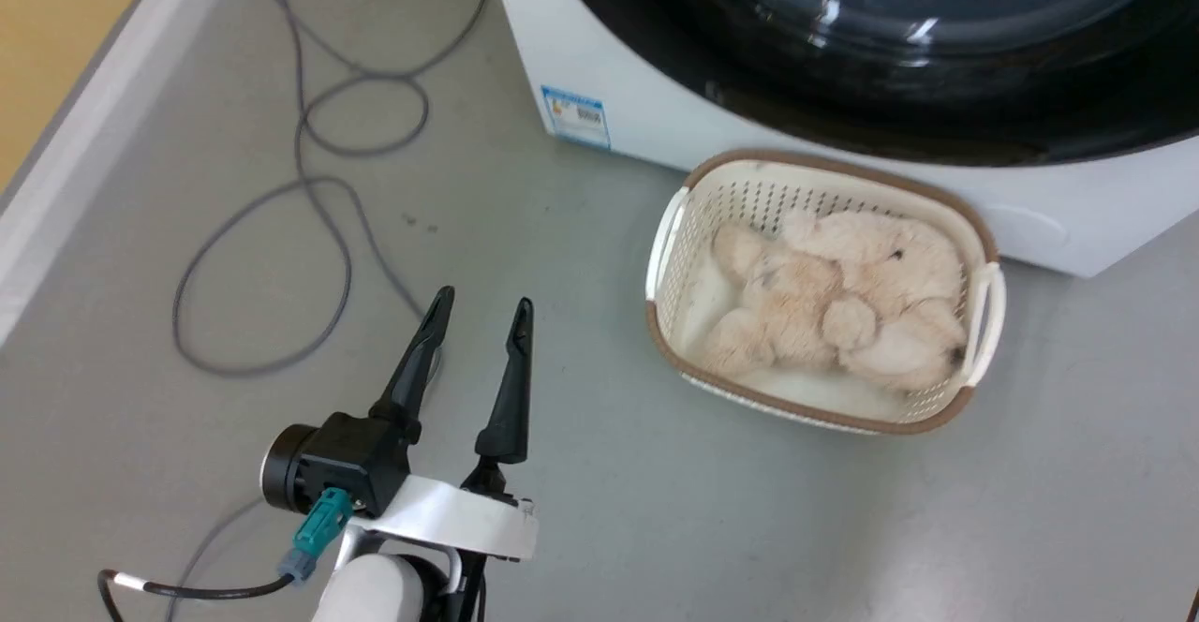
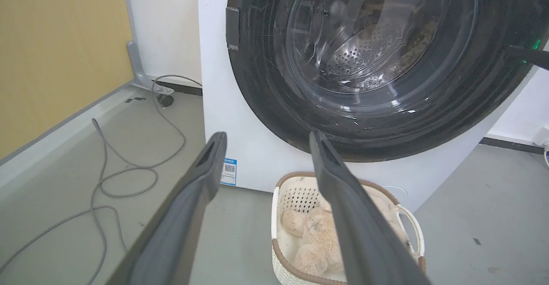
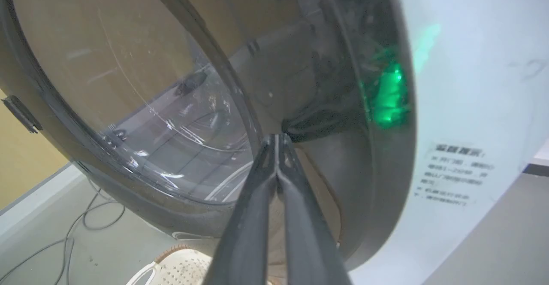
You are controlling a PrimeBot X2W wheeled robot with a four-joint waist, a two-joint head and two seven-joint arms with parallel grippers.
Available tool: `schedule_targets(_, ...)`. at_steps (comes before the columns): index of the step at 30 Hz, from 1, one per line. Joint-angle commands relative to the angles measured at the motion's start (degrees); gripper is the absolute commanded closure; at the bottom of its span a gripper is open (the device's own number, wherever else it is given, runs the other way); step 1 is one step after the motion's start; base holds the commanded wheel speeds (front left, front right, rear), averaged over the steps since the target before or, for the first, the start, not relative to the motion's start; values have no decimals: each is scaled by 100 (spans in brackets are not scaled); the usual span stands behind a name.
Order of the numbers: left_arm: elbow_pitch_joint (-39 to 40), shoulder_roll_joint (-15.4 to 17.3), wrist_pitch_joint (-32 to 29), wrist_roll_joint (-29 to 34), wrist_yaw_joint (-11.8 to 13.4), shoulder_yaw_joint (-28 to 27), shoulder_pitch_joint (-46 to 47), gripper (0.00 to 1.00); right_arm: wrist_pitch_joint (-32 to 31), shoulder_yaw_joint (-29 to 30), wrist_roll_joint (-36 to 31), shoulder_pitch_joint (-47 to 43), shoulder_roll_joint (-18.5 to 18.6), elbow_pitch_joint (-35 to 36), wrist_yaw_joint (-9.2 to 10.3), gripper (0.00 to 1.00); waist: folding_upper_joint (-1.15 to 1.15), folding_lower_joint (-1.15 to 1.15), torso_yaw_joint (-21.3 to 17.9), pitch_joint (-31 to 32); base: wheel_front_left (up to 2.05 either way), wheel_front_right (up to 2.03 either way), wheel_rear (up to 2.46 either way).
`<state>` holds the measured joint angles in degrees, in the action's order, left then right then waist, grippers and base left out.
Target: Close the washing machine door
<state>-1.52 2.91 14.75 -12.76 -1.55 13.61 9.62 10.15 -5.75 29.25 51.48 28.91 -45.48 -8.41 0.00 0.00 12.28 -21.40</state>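
Note:
The washing machine door is a big black-rimmed disc with a clear glass bowl, and it lies flat against the white machine front. The steel drum shows through the glass. The door's lower rim runs along the top of the head view. My left gripper hangs open and empty over the grey floor, left of the machine. Its fingers point toward the door from some distance. My right gripper is shut, with its tips pressed on the door's dark rim near a green light. It enters the left wrist view as a dark finger.
A white basket holding a cream plush toy stands on the floor just before the machine. A grey cable loops across the floor on the left. A yellow wall with a pale skirting bounds the left side.

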Motion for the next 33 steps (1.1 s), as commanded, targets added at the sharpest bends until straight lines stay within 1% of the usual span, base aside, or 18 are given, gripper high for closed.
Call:
schedule_targets(1,-22,-2,25,18,23,-40,-9,0,137,18,31,14,133,20,92,100,0,0,-88,168,0,0,0)
schedule_targets(5,-96,-2,25,52,24,-141,-105,0,348,-309,94,-483,50,257,92,100,0,0,-261,533,0,0,0)
schedule_targets(10,-209,-2,25,108,-4,-268,-232,0,457,-521,168,-1280,-45,751,92,100,0,0,-514,996,0,0,0)
schedule_targets(13,-259,-2,25,139,-15,-380,-315,0,477,-516,107,-1784,-119,1167,92,100,0,0,-674,1223,0,0,0)
schedule_targets(17,-326,-2,25,192,-23,-526,-434,0,482,-273,-94,-2470,-318,1811,92,100,0,0,-857,1461,0,0,0)
schedule_targets(22,-397,-3,25,234,-53,-661,-634,0,484,314,-522,-3374,-850,2584,92,100,0,0,-1029,1730,0,0,0)
schedule_targets(28,-543,-3,25,245,-137,-684,-833,0,484,858,-1253,-4448,-1553,3503,92,100,0,0,-1126,1934,0,0,0)
schedule_targets(33,-646,3,25,233,-186,-694,-945,0,454,1131,-1719,-5107,-2066,4145,92,100,0,0,-1164,2022,0,0,0)
